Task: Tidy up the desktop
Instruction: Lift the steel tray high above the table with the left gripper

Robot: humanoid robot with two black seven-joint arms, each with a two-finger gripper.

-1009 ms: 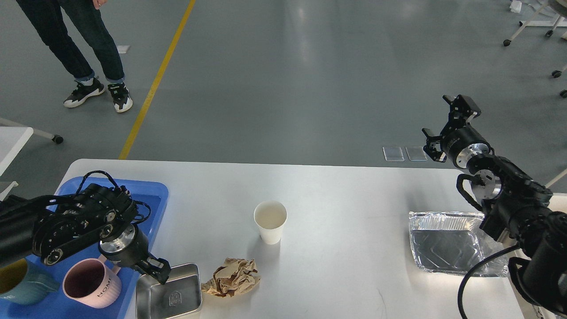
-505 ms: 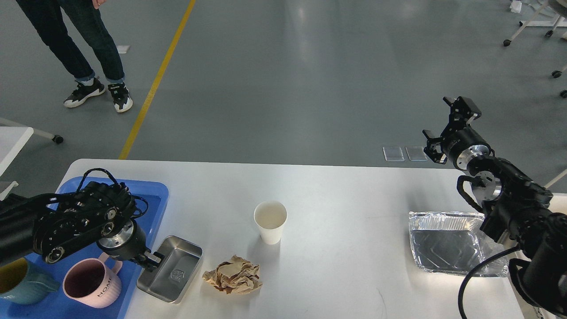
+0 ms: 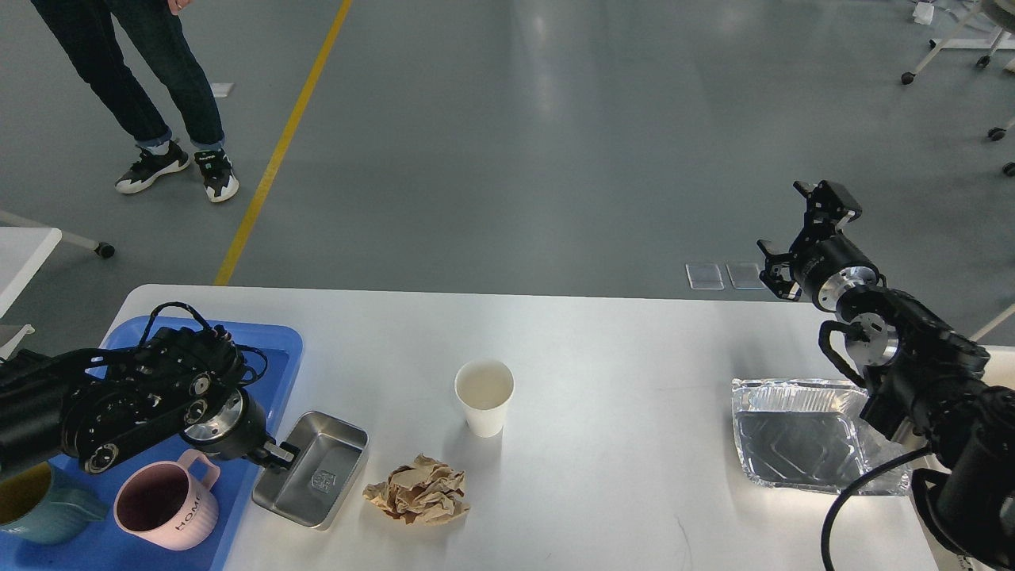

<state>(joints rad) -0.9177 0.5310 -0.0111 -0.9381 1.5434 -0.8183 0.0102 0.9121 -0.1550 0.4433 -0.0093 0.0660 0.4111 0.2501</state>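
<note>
The white desktop point(image 3: 618, 373) carries a white paper cup point(image 3: 484, 396) at its middle and a crumpled brown paper ball point(image 3: 418, 500) in front of the cup. Left of the paper is a small steel tray point(image 3: 317, 476), turned at an angle. My left gripper point(image 3: 277, 456) is shut on this tray's left rim, right beside the blue tray point(image 3: 273, 349). A crinkled foil tray point(image 3: 797, 440) lies at the right. My right gripper point(image 3: 802, 230) is open and empty, raised beyond the desktop's far right edge.
On the blue tray stand a pink mug point(image 3: 162, 507) and a teal mug point(image 3: 36, 507), close under my left arm. A person's legs point(image 3: 151, 87) stand on the floor at the far left, near a yellow floor line point(image 3: 277, 151).
The steel tray has swung and shifted away from the front edge in my left gripper, now angled beside the blue tray. My right gripper has sunk slightly.
</note>
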